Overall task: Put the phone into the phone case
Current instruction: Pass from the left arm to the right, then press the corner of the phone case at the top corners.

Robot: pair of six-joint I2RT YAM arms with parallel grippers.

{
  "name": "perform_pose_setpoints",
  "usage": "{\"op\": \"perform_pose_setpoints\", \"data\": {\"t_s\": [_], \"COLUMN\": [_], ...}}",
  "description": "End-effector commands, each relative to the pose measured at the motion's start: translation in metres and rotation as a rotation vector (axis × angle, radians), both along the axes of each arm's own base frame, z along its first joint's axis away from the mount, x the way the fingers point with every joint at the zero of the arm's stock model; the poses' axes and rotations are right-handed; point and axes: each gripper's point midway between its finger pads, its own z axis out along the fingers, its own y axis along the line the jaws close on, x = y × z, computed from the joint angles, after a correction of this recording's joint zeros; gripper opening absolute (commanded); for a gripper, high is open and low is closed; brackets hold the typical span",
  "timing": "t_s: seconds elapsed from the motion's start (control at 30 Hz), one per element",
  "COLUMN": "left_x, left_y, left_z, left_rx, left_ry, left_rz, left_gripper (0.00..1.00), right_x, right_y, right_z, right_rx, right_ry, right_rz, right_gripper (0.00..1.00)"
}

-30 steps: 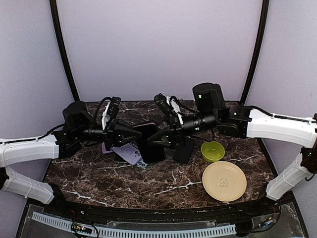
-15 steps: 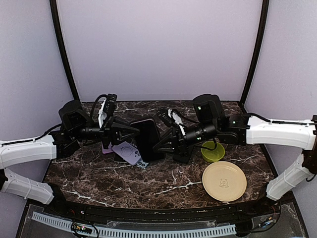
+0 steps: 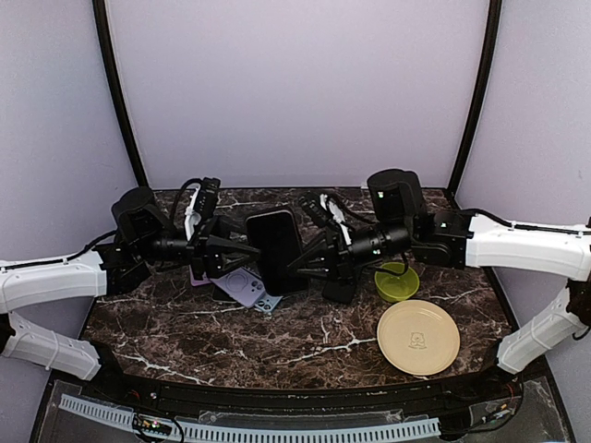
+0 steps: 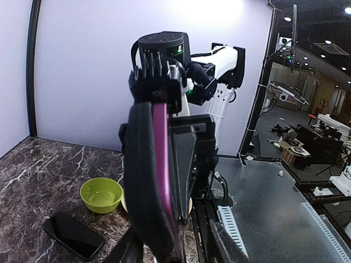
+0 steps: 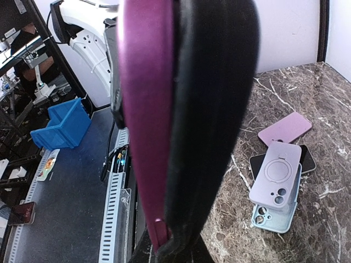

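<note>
Since a second ago the left gripper (image 3: 242,251) has spread its jaws, which we now see open on either side of the phone (image 3: 275,249). That phone stands upright in the air above the worktop (image 3: 185,332), left of the green bowl (image 3: 396,281). Nearer the bowl, the right gripper (image 3: 295,263) has its jaws clamped on the phone's edge.

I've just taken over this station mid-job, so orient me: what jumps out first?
The phone stands upright in mid-air at table centre, its magenta edge against a black case; the right tool is clamped on it and the left tool is open at its other side. On the tabletop near it lies a pile of pastel cases, with a green bowl and beige plate to the right.
</note>
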Motion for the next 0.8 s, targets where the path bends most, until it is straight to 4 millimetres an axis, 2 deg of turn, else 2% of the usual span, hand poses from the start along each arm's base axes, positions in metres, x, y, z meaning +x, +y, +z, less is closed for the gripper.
{"op": "perform_pose_setpoints", "data": {"t_s": [0.0, 0.2, 0.37, 0.43, 0.47, 0.53, 0.6, 0.63, 0.7, 0.77], "left_x": [-0.004, -0.011, -0.011, -0.012, -0.012, -0.011, -0.011, -0.008, -0.005, -0.004], "left_y": [-0.006, -0.016, -0.017, -0.016, -0.015, -0.014, -0.013, -0.012, -0.012, -0.011], "left_z": [0.005, -0.005, -0.004, -0.004, -0.003, -0.006, -0.008, -0.008, -0.017, -0.023], "left_rx": [-0.006, 0.014, 0.013, 0.013, 0.012, 0.031, 0.060, 0.071, 0.133, 0.192], "left_ry": [-0.021, -0.006, -0.013, -0.021, -0.033, -0.046, -0.074, -0.091, -0.154, -0.226], "left_rz": [-0.034, -0.062, -0.061, -0.058, -0.054, -0.042, -0.022, 0.003, 0.040, 0.073], "left_gripper": [0.37, 0.21, 0.01, 0.00, 0.00, 0.00, 0.00, 0.00, 0.00, 0.00], "right_x": [-0.003, -0.003, -0.003, -0.003, -0.003, -0.002, 0.002, 0.005, 0.010, 0.017], "right_y": [0.002, 0.005, 0.007, 0.007, 0.007, 0.005, 0.000, -0.003, -0.011, -0.019], "right_z": [0.059, 0.061, 0.054, 0.051, 0.049, 0.044, 0.036, 0.034, 0.032, 0.034], "right_rx": [0.176, 0.194, 0.180, 0.170, 0.157, 0.119, 0.047, 0.007, -0.072, -0.133], "right_ry": [-0.081, -0.083, -0.065, -0.060, -0.060, -0.075, -0.096, -0.116, -0.155, -0.196], "right_rz": [0.030, 0.039, 0.045, 0.048, 0.049, 0.041, 0.018, 0.006, -0.022, -0.054], "right_gripper": [0.00, 0.00, 0.00, 0.00, 0.11, 0.39, 0.63, 0.72, 0.83, 0.90]}}
